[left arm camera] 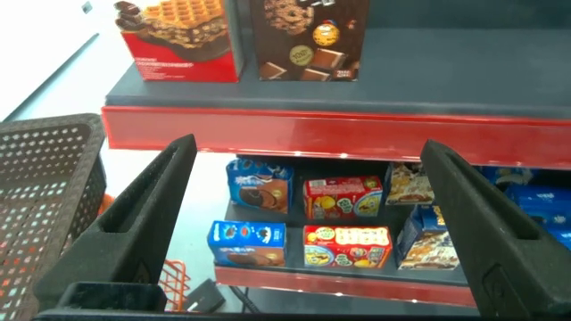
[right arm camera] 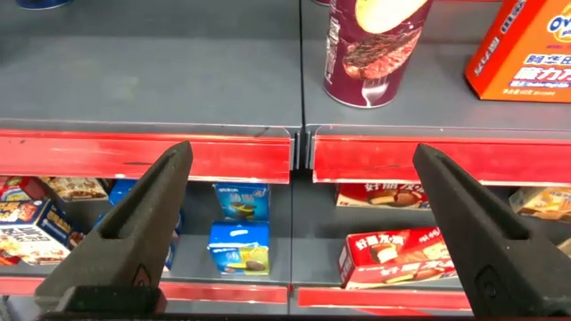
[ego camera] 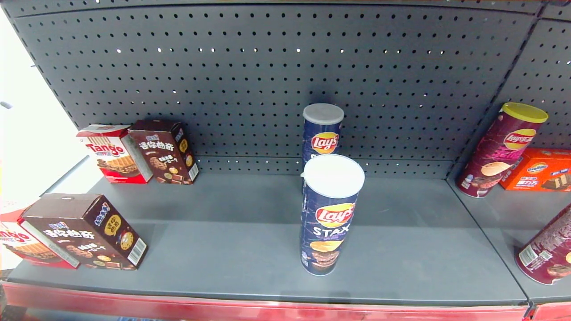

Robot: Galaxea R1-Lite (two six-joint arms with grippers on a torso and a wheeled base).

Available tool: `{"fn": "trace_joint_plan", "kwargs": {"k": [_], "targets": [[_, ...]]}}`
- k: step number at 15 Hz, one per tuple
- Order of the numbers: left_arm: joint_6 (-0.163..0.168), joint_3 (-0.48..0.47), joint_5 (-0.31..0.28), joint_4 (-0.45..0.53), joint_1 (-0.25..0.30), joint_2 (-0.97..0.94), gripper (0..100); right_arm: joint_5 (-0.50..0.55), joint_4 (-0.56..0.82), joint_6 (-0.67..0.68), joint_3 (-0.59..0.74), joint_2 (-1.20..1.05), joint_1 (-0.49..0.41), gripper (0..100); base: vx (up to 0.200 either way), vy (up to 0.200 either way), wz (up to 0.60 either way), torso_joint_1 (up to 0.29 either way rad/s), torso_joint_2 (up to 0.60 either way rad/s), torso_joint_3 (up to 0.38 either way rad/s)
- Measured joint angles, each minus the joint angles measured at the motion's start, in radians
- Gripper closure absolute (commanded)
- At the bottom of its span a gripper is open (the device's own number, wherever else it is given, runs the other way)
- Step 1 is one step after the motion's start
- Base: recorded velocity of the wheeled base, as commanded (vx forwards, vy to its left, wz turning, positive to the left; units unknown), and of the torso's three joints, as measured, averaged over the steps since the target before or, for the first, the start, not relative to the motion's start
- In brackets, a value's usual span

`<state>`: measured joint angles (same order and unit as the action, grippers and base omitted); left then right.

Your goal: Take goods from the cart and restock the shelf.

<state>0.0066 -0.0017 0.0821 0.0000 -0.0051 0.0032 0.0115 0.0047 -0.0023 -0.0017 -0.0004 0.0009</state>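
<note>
Two tall blue chip cans stand upright mid-shelf, one (ego camera: 329,214) in front of the other (ego camera: 322,131), on the grey shelf (ego camera: 232,240). Brown cookie boxes (ego camera: 167,151) (ego camera: 87,232) and red wafer boxes (ego camera: 113,154) sit at the left. Maroon chip cans (ego camera: 502,149) (ego camera: 546,252) and an orange box (ego camera: 537,169) occupy the right bay. My left gripper (left arm camera: 308,232) is open below the shelf's red front edge (left arm camera: 339,134), nothing between its fingers. My right gripper (right arm camera: 308,232) is open too, facing the red edge (right arm camera: 303,156) under a maroon can (right arm camera: 370,49).
A dark mesh cart basket (left arm camera: 45,205) stands beside my left gripper. Lower shelves hold several small blue, red and yellow snack boxes (left arm camera: 343,223) (right arm camera: 236,227). A perforated grey back panel (ego camera: 267,67) closes the shelf. Open shelf floor lies on both sides of the blue cans.
</note>
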Motion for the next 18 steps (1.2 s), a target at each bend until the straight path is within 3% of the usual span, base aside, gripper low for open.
{"fn": "trace_joint_plan", "kwargs": {"k": [2, 18], "targets": [[-0.016, 0.000, 0.003, 0.000, 0.000, 0.000, 0, -0.001, 0.000, 0.000, 0.000, 0.000, 0.000, 0, 0.000, 0.000, 0.00, 0.000, 0.00, 0.000], [-0.017, 0.000, -0.001, 0.000, 0.000, 0.000, 0, -0.008, 0.000, 0.000, 0.000, 0.000, 0.000, 0, 0.000, 0.000, -0.04, 0.000, 0.00, 0.000]]}}
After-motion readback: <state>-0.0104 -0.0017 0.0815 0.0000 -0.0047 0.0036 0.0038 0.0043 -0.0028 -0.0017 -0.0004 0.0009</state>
